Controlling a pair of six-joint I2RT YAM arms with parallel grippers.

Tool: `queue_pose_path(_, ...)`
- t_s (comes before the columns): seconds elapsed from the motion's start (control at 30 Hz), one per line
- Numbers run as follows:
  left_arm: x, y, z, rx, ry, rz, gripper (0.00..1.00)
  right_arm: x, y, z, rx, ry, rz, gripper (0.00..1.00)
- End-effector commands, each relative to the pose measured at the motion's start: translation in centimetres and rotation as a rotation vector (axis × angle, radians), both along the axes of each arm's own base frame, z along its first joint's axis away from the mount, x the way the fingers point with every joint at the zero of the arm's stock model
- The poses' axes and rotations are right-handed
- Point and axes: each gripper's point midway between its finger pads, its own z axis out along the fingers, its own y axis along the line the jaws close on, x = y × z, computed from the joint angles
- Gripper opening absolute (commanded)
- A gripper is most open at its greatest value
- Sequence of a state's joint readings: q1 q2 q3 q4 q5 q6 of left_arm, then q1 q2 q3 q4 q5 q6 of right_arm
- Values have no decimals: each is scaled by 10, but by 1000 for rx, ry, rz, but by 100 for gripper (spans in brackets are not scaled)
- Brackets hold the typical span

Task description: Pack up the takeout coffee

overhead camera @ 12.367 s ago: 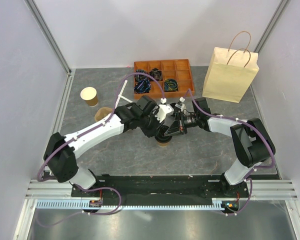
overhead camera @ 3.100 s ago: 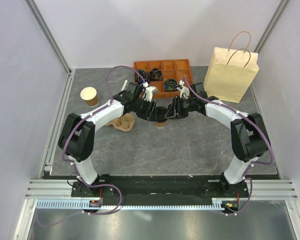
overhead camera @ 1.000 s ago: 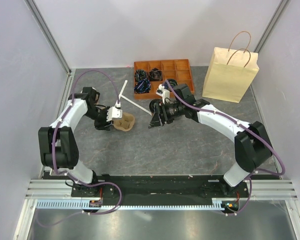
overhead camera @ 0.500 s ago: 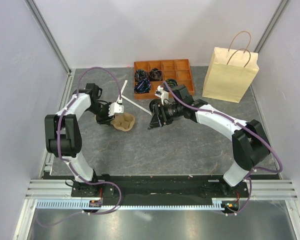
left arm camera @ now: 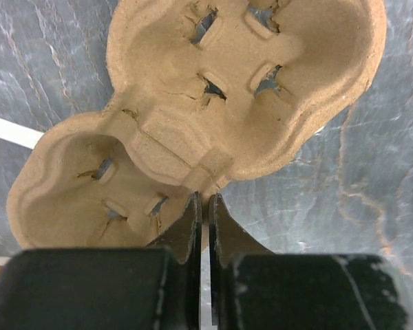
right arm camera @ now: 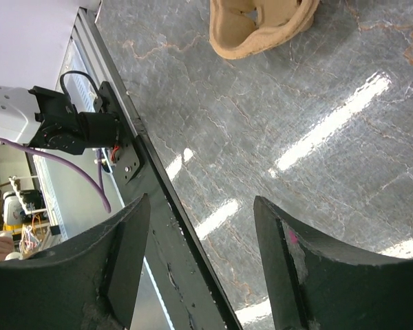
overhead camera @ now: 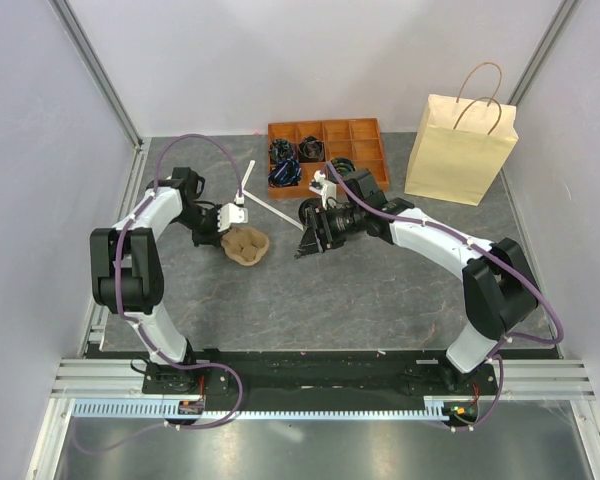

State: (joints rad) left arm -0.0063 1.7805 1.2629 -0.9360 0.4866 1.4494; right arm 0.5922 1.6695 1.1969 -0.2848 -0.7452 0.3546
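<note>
The tan moulded-pulp cup carrier (overhead camera: 246, 245) lies on the grey table left of centre. It fills the left wrist view (left arm camera: 213, 103). My left gripper (overhead camera: 229, 232) (left arm camera: 202, 197) is shut on the carrier's near rim, its thin edge pinched between the blades. My right gripper (overhead camera: 304, 248) (right arm camera: 201, 201) hangs tilted over the table's middle, open, with only bare table between its fingers. The carrier (right arm camera: 261, 27) shows beyond it. A small round black top (overhead camera: 309, 211) peeks out at the right gripper's far side. I cannot tell whether it is the takeout coffee's lid.
A tall cream paper bag (overhead camera: 460, 150) with handles stands at the back right. An orange compartment tray (overhead camera: 365, 150) holding dark items sits at the back centre. A white stick (overhead camera: 270, 208) lies between the tray and the carrier. Pale walls close in on both sides.
My left gripper has come up to the carrier's rim and closed on it. The right arm has moved a little up and across, and its gripper has opened.
</note>
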Motion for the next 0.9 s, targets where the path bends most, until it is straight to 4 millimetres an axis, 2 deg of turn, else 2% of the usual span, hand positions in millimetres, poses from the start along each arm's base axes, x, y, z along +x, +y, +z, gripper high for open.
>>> queue_pose_path(0.0,-18,-1,20,-19,85,212,2,12,12,26,58,-78,13,70)
queue_pose_path(0.17,-33,-3,35,-48,166,456,2,15,15,28,57,-102,9,69)
queue_pose_path(0.33,-60,-19,49,-146,309,778,2,19,26,34,48,-148,-7,68)
queue_pose_path(0.43,-68,-30,53,-220,381,927,2,22,34,33,49,-153,-53,66)
queue_pose_path(0.5,-66,-35,61,-276,401,1020,2,21,39,28,47,-119,-90,64)
queue_pose_path(0.63,-67,-46,70,-361,468,1134,2,10,68,31,118,-70,-102,64)
queue_pose_path(0.67,-69,-49,70,-379,502,1181,2,4,73,19,106,-23,-91,64)
queue_pose_path(0.73,-73,-56,73,-430,540,1217,2,-1,92,24,149,-6,-73,66)
queue_pose_path(0.77,-74,-60,75,-457,571,1259,2,-2,97,15,135,5,-73,66)
queue_pose_path(0.87,-77,-69,83,-537,616,1299,2,-3,119,23,158,-27,-62,66)
